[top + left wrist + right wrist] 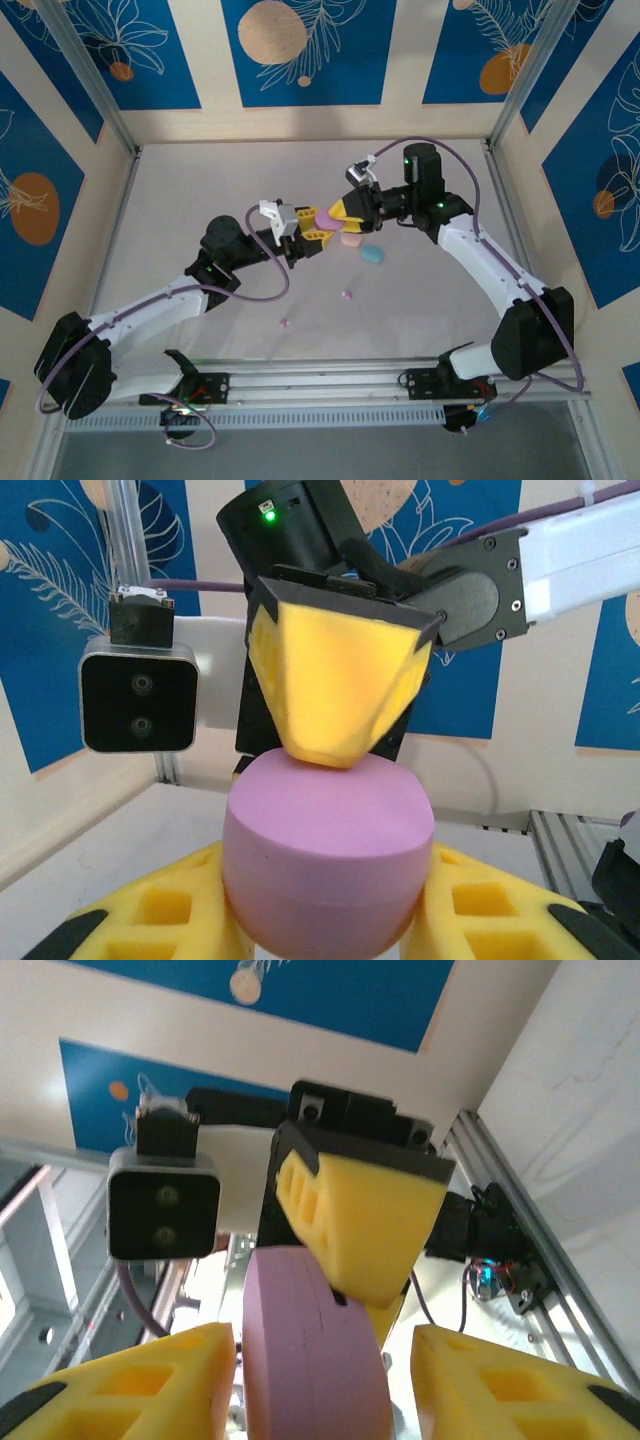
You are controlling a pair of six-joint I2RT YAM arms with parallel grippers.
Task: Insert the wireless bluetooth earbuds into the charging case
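The left gripper [312,238] is closed on the purple case [330,850], its yellow fingers pressing the case from both sides and holding it lifted above the middle of the table [200,180]. A seam runs around the case and the lid looks closed, so the task seems barely begun: no bud is seen seated in any case, and opening this one comes first. The right gripper [345,211] meets it from the far-right side with its fingers [150,1380] spread wide. They straddle the case's edge with a gap on each side, though from the left wrist one fingertip seems to touch the case's top. Just beyond them, toward the right edge, the pink case [350,240] and the blue case [372,254] lie on the surface. Nearer the near edge, well apart from the cases, the first earbud [348,294] and the second earbud [285,322] lie loose, too small to tell their colour.
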